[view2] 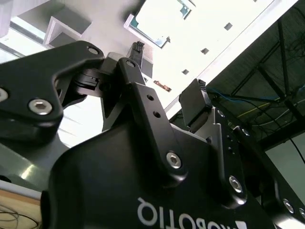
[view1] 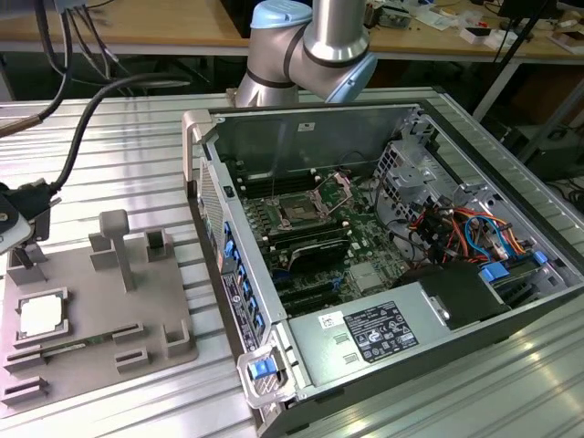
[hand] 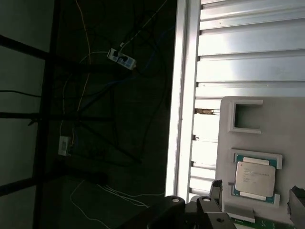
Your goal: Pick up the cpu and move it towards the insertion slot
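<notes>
Gripper (view1: pixel 20 251) over tray (view1: pixel 91 360) corner, near cpu (view1: pixel 41 316)

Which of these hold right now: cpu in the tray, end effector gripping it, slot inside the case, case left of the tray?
1. The cpu lies in the grey tray. True.
2. The end effector grips the cpu. False: in the second wrist view it is open with nothing in it.
3. The insertion slot sits inside the open computer case. True.
4. The computer case stands to the exterior view's left of the grey tray. False: it stands to the right.
</notes>
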Action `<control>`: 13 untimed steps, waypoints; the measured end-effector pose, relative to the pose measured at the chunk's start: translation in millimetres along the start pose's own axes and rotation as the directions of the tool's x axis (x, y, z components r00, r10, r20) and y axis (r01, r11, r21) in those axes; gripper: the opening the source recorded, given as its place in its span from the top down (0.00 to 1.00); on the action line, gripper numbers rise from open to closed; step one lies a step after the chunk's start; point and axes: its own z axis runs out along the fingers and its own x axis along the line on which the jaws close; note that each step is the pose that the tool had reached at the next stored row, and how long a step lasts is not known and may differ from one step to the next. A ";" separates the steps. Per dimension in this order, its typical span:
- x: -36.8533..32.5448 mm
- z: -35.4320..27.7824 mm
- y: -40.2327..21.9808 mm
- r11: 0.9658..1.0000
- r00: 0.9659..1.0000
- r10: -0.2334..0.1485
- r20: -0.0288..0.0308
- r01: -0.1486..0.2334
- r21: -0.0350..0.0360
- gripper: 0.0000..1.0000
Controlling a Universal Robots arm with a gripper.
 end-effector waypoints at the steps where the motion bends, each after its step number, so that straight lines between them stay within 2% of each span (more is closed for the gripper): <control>1: -0.1 3.2 -0.2 1.000 1.000 0.000 0.000 0.000 0.000 0.41; 5: -0.1 12.7 -1.1 1.000 1.000 0.000 -0.001 0.000 -0.002 0.41; 13: -0.1 12.9 -1.1 1.000 1.000 0.000 -0.001 0.000 -0.004 0.41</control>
